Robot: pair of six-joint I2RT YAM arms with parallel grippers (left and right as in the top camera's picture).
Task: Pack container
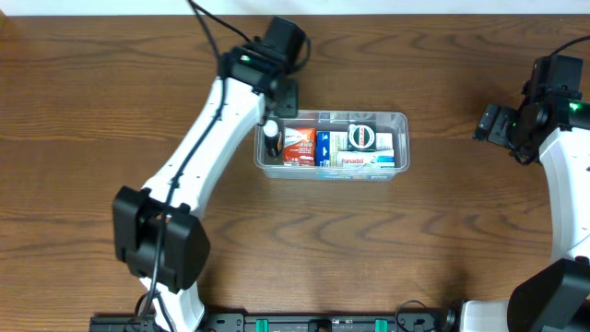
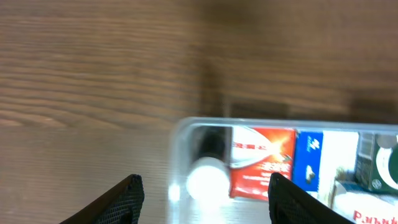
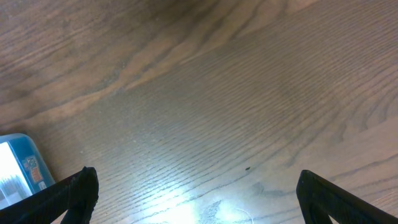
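Observation:
The clear plastic container [image 1: 332,174] sits mid-table, filled with small boxes: a red one [image 1: 297,146], a blue one [image 1: 323,148] and white and green packs [image 1: 361,138]. At its left end lies a dark bottle with a white cap [image 2: 208,177]. My left gripper [image 2: 202,199] hovers over that left end [image 2: 177,143], open, its fingers apart with nothing between them. My right gripper [image 3: 196,193] is open wide above bare wood at the far right [image 1: 493,124]. Only the container's corner [image 3: 18,168] shows at the left edge of the right wrist view.
The left arm [image 1: 203,148] stretches diagonally from the front left up to the container. The right arm [image 1: 562,157] stands along the right edge. Dark wood table [image 1: 415,249] surrounds the container on all sides.

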